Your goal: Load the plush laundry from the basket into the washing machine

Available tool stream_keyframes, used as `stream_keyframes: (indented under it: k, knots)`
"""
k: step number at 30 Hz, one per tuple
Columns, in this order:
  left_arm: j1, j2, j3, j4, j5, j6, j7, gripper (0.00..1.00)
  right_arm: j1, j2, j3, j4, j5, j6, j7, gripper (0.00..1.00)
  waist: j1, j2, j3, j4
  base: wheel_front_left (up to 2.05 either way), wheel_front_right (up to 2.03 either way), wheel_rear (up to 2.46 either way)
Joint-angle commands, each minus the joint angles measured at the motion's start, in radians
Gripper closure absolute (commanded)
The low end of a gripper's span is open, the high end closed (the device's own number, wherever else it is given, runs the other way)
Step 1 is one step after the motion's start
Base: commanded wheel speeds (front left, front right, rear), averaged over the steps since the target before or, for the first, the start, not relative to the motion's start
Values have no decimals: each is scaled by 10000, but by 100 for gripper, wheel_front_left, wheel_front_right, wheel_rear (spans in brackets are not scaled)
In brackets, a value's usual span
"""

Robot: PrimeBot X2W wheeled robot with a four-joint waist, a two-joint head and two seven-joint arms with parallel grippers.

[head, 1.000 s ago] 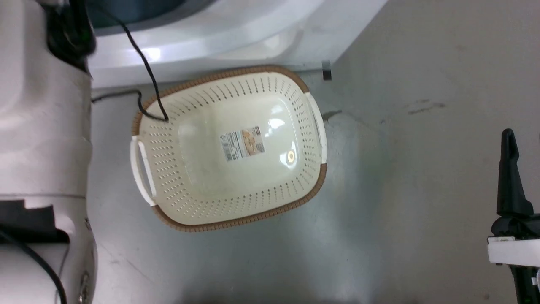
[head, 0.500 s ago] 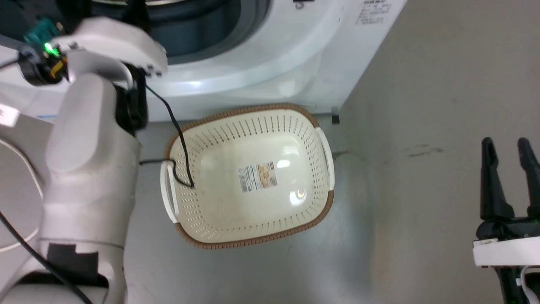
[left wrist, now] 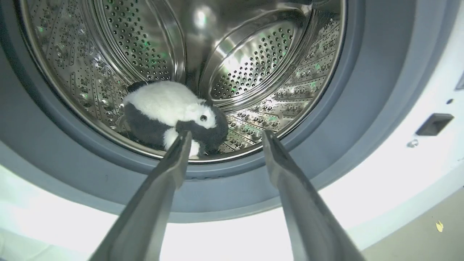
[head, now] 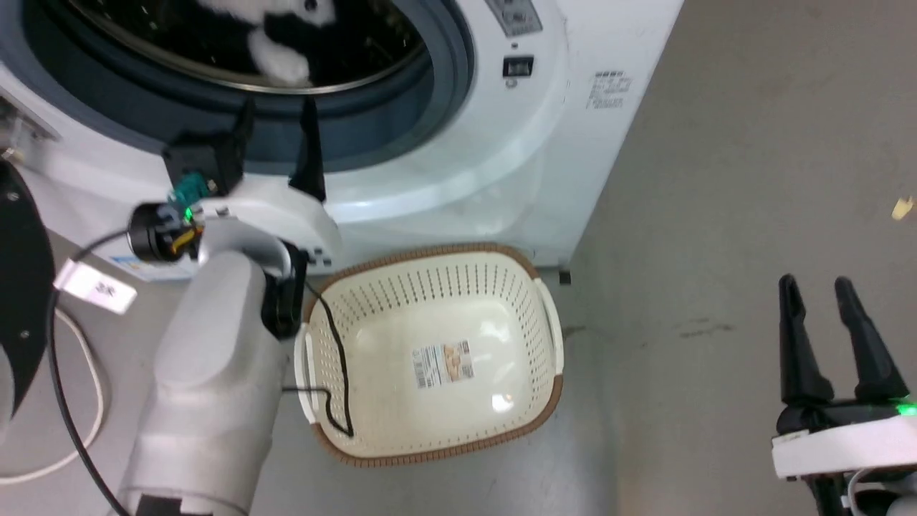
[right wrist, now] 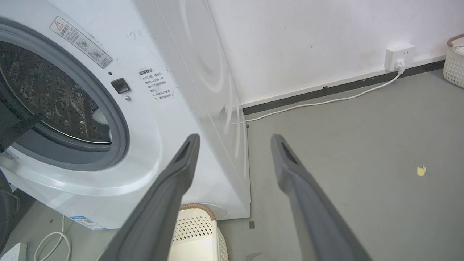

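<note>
Seen from the wrist, the left tool [left wrist: 226, 136] hangs spread and empty just outside the porthole, its fingers aimed into the steel drum [left wrist: 253, 65]; the plush laundry [left wrist: 163, 105] lies on the drum floor close to the front lip, just behind the grey gasket [left wrist: 362, 90]. So near the edge, it could tumble back out, or be nipped when the door swings shut, unless it is nudged deeper. The black cable [head: 337, 365] from the left arm droops into the basket [head: 430, 251]; if the arm pulls away it may catch the rim and drag or tip the basket. The basket itself holds no toy and sits on the floor touching the foot of the washing machine [head: 501, 143]. The right tool [head: 816, 282] is spread, idle, well apart from everything. Against half a second ago, the head camera has tilted up; the drum and panda now show, while the basket is just as empty.
</note>
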Motion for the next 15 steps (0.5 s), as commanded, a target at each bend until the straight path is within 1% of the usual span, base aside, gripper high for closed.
stream_keyframes:
  k: [1, 2, 6, 8, 15]
  knots:
    - [338, 4, -30, -5, 73, -60, -52, 0, 122, 55, 37, 106, -69, -7, -94, 0, 2, 0, -475, 10, 0, 0, 0]
    - [338, 4, -30, -5, 73, -60, -52, 0, 122, 55, 37, 106, -69, -7, -94, 0, 2, 0, -475, 10, 0, 0, 0]
    - [1055, -17, -73, -43, 74, -119, -52, 0, 309, 105, 139, 391, -107, -7, -119, 0, 2, 0, -1137, 45, 0, 0, 0]
    - [1198, -23, -82, -76, 71, -131, -53, 0, 341, 111, 155, 443, -121, -7, -127, 0, 2, 0, -1252, 61, 0, 0, 0]
    - [2409, 39, -142, -630, 214, -57, -53, 0, 603, 129, 356, 798, -246, -7, -213, 0, 2, 0, -2014, 159, 0, 0, 0]
